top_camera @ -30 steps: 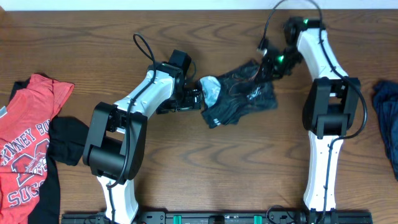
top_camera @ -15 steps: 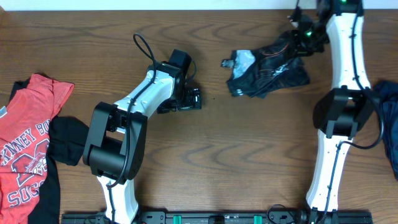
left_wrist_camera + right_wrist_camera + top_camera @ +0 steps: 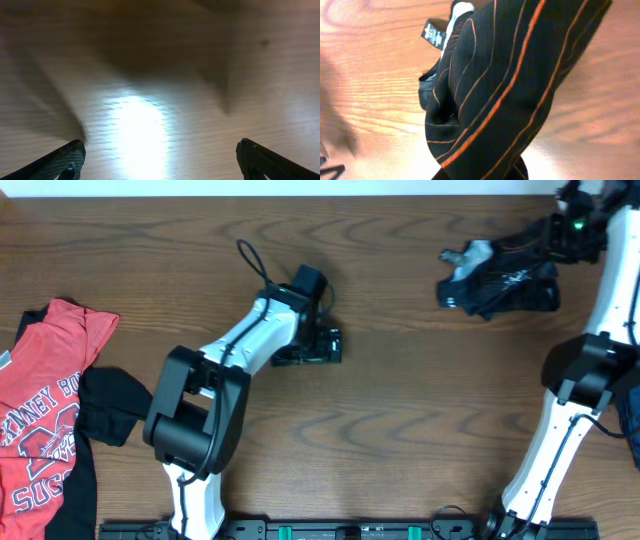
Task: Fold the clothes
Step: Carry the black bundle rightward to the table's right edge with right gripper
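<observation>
The black jersey (image 3: 500,275) with thin orange lines hangs from my raised right gripper at the far right of the table, a white patch showing at its left end. My right gripper (image 3: 562,238) is shut on its right edge. In the right wrist view the jersey (image 3: 510,85) fills the middle of the frame and hides the fingers. My left gripper (image 3: 338,346) is open and empty over bare wood near the table's middle; its fingertips (image 3: 67,157) show wide apart in the left wrist view. A red white-lettered tee (image 3: 45,415) lies at the far left over a black garment (image 3: 105,405).
A dark blue garment (image 3: 632,405) peeks in at the right edge behind the right arm. The table's far edge runs just above the jersey.
My right gripper has dragged the jersey from the table's middle to the far right. My left gripper shifted a little right.
</observation>
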Motion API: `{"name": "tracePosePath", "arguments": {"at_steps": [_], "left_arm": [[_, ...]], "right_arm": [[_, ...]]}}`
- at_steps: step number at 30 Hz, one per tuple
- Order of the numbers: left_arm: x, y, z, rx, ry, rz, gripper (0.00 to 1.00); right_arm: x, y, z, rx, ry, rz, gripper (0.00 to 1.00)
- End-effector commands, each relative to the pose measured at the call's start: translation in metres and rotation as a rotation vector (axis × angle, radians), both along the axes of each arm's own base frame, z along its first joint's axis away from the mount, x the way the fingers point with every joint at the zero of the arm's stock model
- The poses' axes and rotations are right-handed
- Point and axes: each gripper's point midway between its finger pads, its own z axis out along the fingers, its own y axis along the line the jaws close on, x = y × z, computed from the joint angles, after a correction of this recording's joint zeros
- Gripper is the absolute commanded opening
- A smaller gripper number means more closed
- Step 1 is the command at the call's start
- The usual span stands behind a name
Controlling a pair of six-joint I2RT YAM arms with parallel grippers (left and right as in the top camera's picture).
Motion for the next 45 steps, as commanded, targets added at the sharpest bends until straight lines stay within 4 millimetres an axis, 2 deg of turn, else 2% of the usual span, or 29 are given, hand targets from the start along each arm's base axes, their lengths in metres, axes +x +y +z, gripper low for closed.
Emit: {"name": "tracePosePath", "arguments": {"at_steps": [1, 9, 13, 22, 31, 34, 42, 45], "left_arm": [[-0.006, -0.015, -0.002, -0.007, 0.010, -0.033, 0.98], [-0.026, -0.043, -0.003, -0.006, 0.011, -0.119, 0.98], [-0.033, -0.052, -0.003, -0.005, 0.011, -0.147, 0.98], [-0.041, -0.061, -0.002, -0.011, 0.016, -0.176, 0.98], [-0.047, -0.066, -0.001, -0.042, 0.043, -0.180, 0.98], [-0.049, -0.067, -0.001, -0.050, 0.052, -0.178, 0.98], [-0.057, -0.061, -0.001, -0.027, 0.092, -0.174, 0.98], [-0.060, -0.061, -0.001, -0.034, 0.104, -0.173, 0.98]], "right_arm": [[-0.003, -0.019, 0.012, 0.001, -0.023, -0.068, 0.01], [-0.020, -0.069, 0.023, 0.000, -0.040, -0.191, 0.01], [-0.029, -0.089, 0.036, 0.015, -0.081, -0.220, 0.01], [-0.056, -0.134, 0.090, 0.001, -0.225, -0.302, 0.01], [-0.092, -0.163, 0.150, -0.037, -0.371, -0.375, 0.01], [-0.107, -0.174, 0.163, -0.054, -0.393, -0.409, 0.01], [-0.131, -0.199, 0.170, -0.021, -0.435, -0.451, 0.01], [-0.147, -0.217, 0.171, -0.028, -0.447, -0.487, 0.01]]}}
